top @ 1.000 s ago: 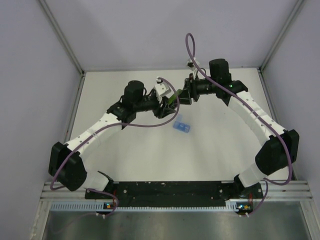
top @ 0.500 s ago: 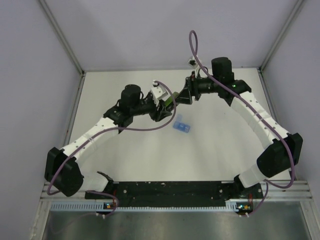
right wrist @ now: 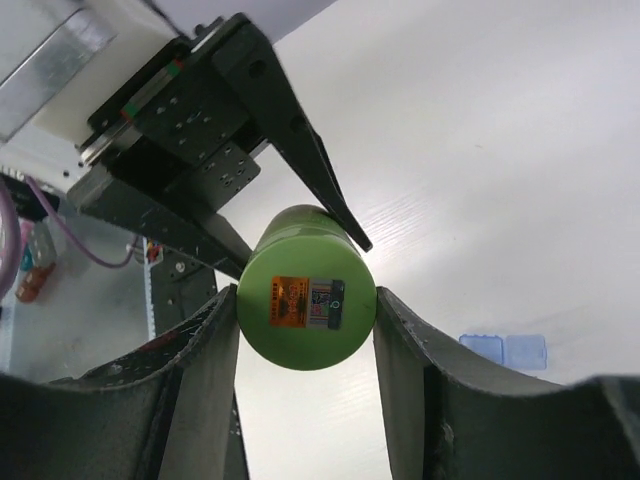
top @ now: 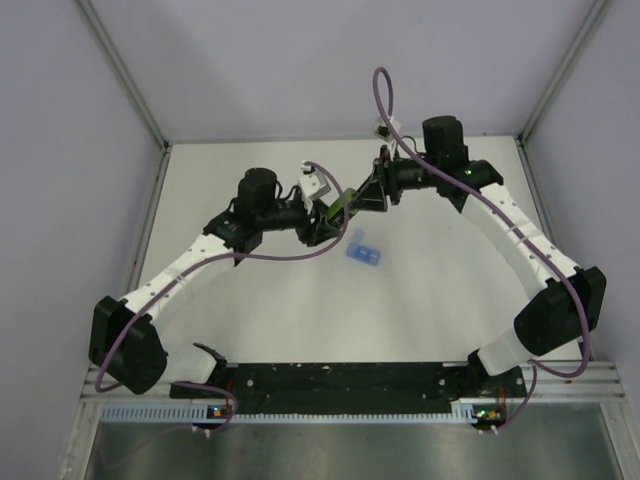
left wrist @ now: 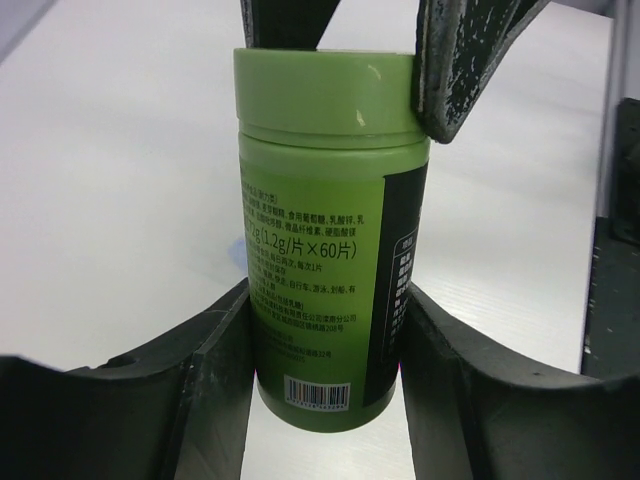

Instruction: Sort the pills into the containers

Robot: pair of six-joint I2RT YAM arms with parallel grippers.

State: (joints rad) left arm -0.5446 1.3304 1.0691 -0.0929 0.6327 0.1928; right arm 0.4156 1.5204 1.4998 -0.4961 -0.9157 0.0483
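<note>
Your pill box (top: 364,252) lies flat on the white table (top: 430,310), near the middle, turned at a slant. Nothing touches it. It sits just on the near side of the spot where your 2 grippers meet. From the right wrist camera you see only 2 of its blue square compartments (right wrist: 503,350), low at the right past the finger. You cannot tell from here whether its lids are up or down.

Above and just behind the box, both grippers hold 1 green bottle (top: 340,203) between them, tipped on its side. The left gripper (left wrist: 325,300) is clamped around the bottle's labelled body (left wrist: 325,250), 1 dark finger pressed to each side, with the barcode end farthest from that camera. The right gripper (right wrist: 306,320) comes from the opposite end and pinches the green cap (right wrist: 306,302), its fingers hugging the cap's left and right edges. A small sticker sits on the cap's flat top. In the left wrist view you see the right gripper's fingers against the cap's rim at the top.

From overhead, the left gripper (top: 325,215) reaches in from the left and the right gripper (top: 352,200) from the right. The 2 arms form an arch over the table. A purple cable (top: 380,95) loops up from the right arm.
</note>
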